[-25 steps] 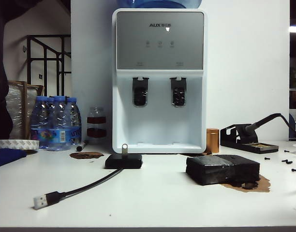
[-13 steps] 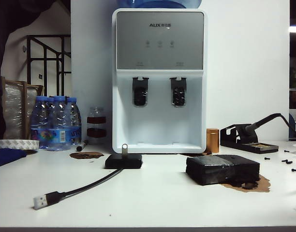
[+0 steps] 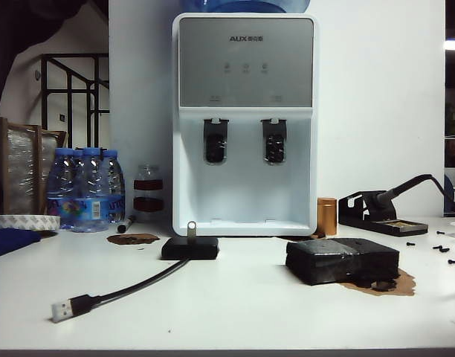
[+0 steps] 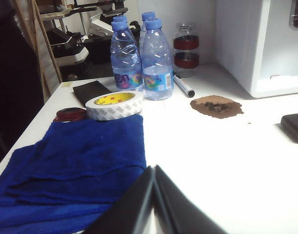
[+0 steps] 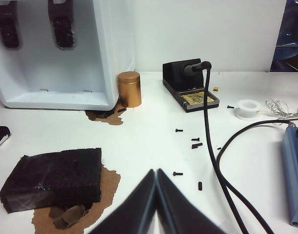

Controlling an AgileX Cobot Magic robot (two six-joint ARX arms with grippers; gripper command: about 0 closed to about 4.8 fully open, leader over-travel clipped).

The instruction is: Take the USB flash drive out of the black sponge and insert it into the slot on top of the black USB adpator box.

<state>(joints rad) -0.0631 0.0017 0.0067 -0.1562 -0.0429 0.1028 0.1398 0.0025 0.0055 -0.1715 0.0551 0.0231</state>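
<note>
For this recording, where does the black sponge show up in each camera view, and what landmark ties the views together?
Exterior view: black sponge lies right of centre on the table, on a brown patch.
Left wrist view: not in it; only the shut left pincer above a blue cloth.
Right wrist view: black sponge beside the shut right pincer.
Shared landmark: the white water dispenser.

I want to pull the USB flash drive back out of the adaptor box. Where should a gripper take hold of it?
Grip the USB flash drive by its rounded loop end, coming straight down from above. It stands upright out of the black USB adpator box, so only that end shows. The left gripper and right gripper are both shut, back from the box; either would need to open first.
</note>
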